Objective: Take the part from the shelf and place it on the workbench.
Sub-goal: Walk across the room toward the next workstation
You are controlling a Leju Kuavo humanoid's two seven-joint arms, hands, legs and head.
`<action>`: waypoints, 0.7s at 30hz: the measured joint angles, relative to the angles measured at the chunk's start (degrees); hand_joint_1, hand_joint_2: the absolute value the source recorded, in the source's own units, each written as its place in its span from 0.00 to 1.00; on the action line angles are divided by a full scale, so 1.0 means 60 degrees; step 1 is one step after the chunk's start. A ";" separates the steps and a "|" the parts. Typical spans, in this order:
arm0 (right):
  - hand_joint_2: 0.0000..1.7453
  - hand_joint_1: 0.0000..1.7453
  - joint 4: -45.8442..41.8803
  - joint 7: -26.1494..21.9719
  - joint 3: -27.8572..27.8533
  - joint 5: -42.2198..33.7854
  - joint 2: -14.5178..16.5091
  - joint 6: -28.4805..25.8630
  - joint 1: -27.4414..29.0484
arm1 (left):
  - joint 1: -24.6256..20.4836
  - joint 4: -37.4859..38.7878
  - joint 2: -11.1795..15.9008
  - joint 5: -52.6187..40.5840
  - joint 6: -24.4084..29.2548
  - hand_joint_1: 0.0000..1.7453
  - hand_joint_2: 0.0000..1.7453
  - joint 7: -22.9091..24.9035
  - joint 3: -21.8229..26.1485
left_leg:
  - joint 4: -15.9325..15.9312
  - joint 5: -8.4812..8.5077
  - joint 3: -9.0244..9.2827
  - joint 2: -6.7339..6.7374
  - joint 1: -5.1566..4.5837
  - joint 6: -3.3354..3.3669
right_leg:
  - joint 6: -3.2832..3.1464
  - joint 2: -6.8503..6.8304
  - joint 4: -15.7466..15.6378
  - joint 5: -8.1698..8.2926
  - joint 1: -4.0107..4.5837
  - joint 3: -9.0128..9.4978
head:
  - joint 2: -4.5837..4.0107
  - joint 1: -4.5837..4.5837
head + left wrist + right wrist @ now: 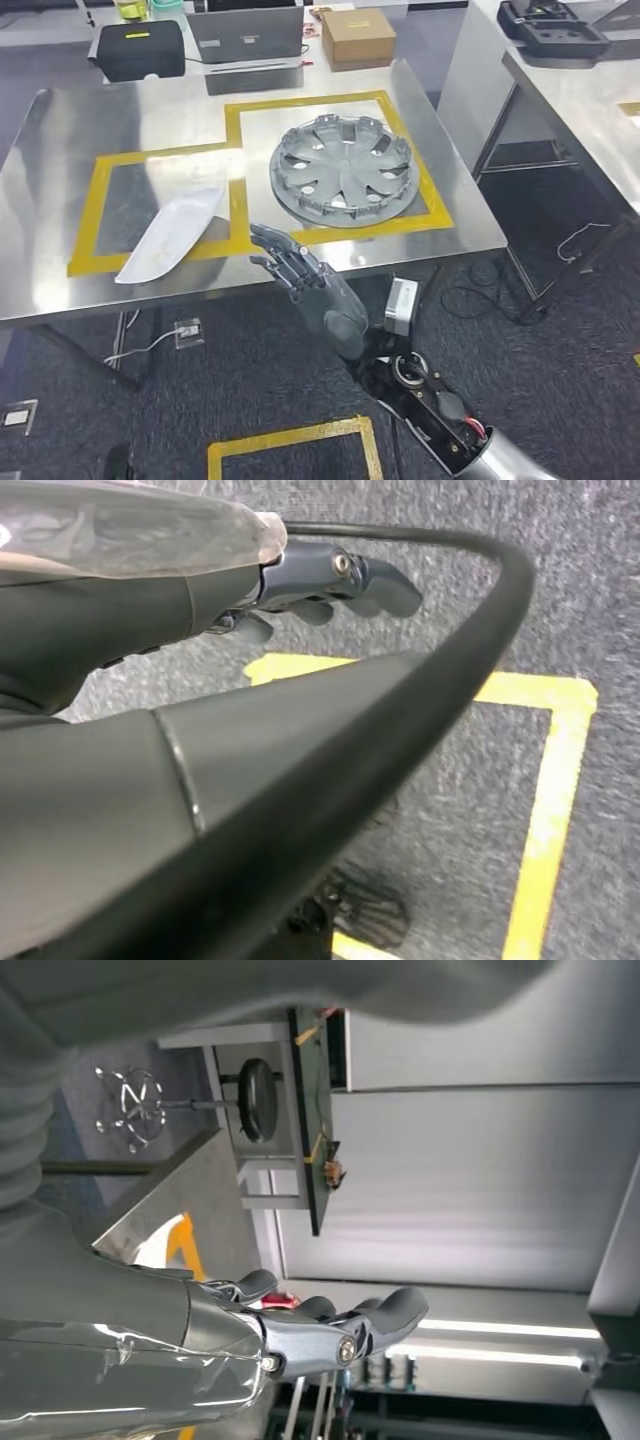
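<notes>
As the head view shows, the right hand [309,285] hovers at the near edge of the surface [68,140] with its fingers stretched out, apart and empty. Two parts lie on that surface: a white shell part [170,235] left of centre and a grey wheel cover [343,170] right of centre. Which one the task means cannot be told with certainty; the shell, lying askew over the yellow tape [94,205], is the likelier. It lies just left of and above the fingertips in the frame, near but apart, with its long axis running from lower left to upper right. The right hand is the nearer one. If the shell is the task's thing, placing looks done and no grasp is called for; no shelf is visible here. A black case [141,48], a laptop [245,32] and a cardboard box [358,35] sit along the top edge. A second table [573,100] stands at upper right, and a taped square [290,440] marks the carpet at the bottom.

In the left wrist view, the left hand [324,580] hangs over grey carpet with yellow floor tape [543,810]; whether it is open or closed cannot be told.

In the right wrist view, the right hand [226,1350] again shows extended, empty fingers [392,1310], with a round stool [256,1100] and a pale wall beyond
</notes>
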 joint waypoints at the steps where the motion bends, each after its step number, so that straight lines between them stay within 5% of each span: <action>1: 0.00 0.00 0.0000 -0.0004 -0.0008 0.0001 -0.0006 0.0002 0.0004 | -0.0004 0.0000 0.0002 0.0002 0.0002 0.00 0.00 0.0004 0.0000 | 0.0003 0.0098 -0.0114 0.0084 -0.0025 0.0052 | 0.0039 -0.0051 0.0610 -0.0554 0.0000 -0.0159 | 0.0000 0.0065; 3: 0.00 0.00 0.0003 -0.0005 -0.0015 0.0001 -0.0022 0.0008 0.0016 | -0.0004 0.0000 0.0005 0.0004 0.0005 0.00 0.00 0.0010 0.0000 | 0.0012 0.0296 -0.0362 0.0270 -0.0074 0.0086 | 0.0095 -0.0086 0.1891 -0.1241 -0.0012 -0.0335 | 0.0001 0.0161; 5: 0.00 0.00 0.0008 -0.0007 -0.0019 0.0001 -0.0043 0.0025 0.0036 | -0.0006 0.0000 0.0007 0.0004 0.0005 0.00 0.00 0.0015 0.0000 | 0.0024 0.0483 -0.0610 0.0445 -0.0112 0.0076 | 0.0101 -0.0117 0.2256 -0.1027 -0.0017 -0.0034 | 0.0002 0.0212; 7: 0.00 0.00 0.0011 -0.0014 -0.0025 0.0001 -0.0054 0.0052 0.0038 | -0.0008 0.0000 0.0010 0.0006 0.0005 0.00 0.00 0.0020 0.0000 | 0.0031 0.0648 -0.0794 0.0606 -0.0136 0.0032 | 0.0049 -0.0317 0.1294 -0.0588 -0.0008 0.0889 | 0.0002 0.0261; 9: 0.00 0.00 -0.0002 -0.0029 -0.0039 0.0000 -0.0056 0.0072 0.0006 | -0.0004 0.0000 0.0006 0.0012 0.0005 0.00 0.00 0.0032 0.0000 | 0.0036 0.0795 -0.0883 0.0753 -0.0164 -0.0056 | -0.0056 -0.0641 -0.0217 -0.0644 0.0065 0.1948 | 0.0002 0.0303; 11: 0.00 0.00 -0.0017 -0.0044 -0.0061 -0.0002 -0.0056 0.0081 -0.0022 | -0.0010 0.0000 0.0003 0.0023 0.0005 0.00 0.00 0.0046 0.0000 | 0.0001 0.0970 -0.0921 0.0917 -0.0168 -0.0172 | -0.0177 -0.0706 -0.1011 -0.0808 0.0156 0.2328 | 0.0002 0.0316; 13: 0.00 0.00 -0.0019 -0.0053 -0.0081 -0.0003 -0.0056 0.0086 -0.0010 | -0.0016 0.0000 0.0007 0.0029 0.0005 0.00 0.00 0.0051 0.0000 | 0.0026 0.0992 -0.0995 0.0934 -0.0149 -0.0298 | -0.0349 -0.0556 -0.1132 -0.0678 0.0144 0.2203 | 0.0002 0.0298; 14: 0.00 0.00 -0.0018 -0.0054 -0.0088 -0.0003 -0.0056 0.0085 0.0000 | -0.0008 0.0000 0.0009 0.0028 0.0005 0.00 0.00 0.0051 0.0000 | 0.0219 0.0751 -0.1089 0.0775 -0.0142 -0.0340 | -0.0449 -0.0484 -0.1165 -0.0573 0.0126 0.2126 | 0.0002 0.0276; 17: 0.00 0.00 -0.0016 -0.0056 -0.0091 -0.0001 -0.0056 0.0085 0.0015 | 0.0015 0.0000 0.0018 0.0026 0.0009 0.00 0.00 0.0051 0.0000 | 0.1917 -0.0623 -0.1685 0.0145 -0.0145 -0.0364 | -0.0673 -0.0201 -0.1183 -0.0221 0.0146 0.1757 | 0.0002 0.0070; 18: 0.00 0.00 -0.0015 -0.0056 -0.0090 0.0000 -0.0056 0.0086 0.0026 | 0.0016 0.0000 0.0021 0.0027 0.0012 0.00 0.00 0.0051 0.0000 | 0.2533 -0.0850 -0.1855 0.0074 -0.0153 -0.0355 | -0.0699 -0.0088 -0.1179 -0.0111 0.0172 0.1606 | 0.0002 0.0005; 20: 0.00 0.00 -0.0007 -0.0056 -0.0091 0.0000 -0.0056 0.0086 0.0047 | 0.0018 0.0000 0.0026 0.0028 0.0022 0.00 0.00 0.0050 0.0000 | 0.2959 -0.0632 -0.1810 0.0032 -0.0172 -0.0319 | -0.0708 0.0135 -0.1157 0.0098 0.0213 0.1336 | 0.0002 -0.0070; 21: 0.00 0.00 -0.0003 -0.0057 -0.0093 0.0001 -0.0056 0.0086 0.0051 | 0.0017 0.0000 0.0026 0.0029 0.0025 0.00 0.00 0.0049 0.0000 | 0.2686 -0.0350 -0.1560 0.0008 -0.0179 -0.0287 | -0.0696 0.0249 -0.1136 0.0185 0.0222 0.1220 | 0.0002 -0.0104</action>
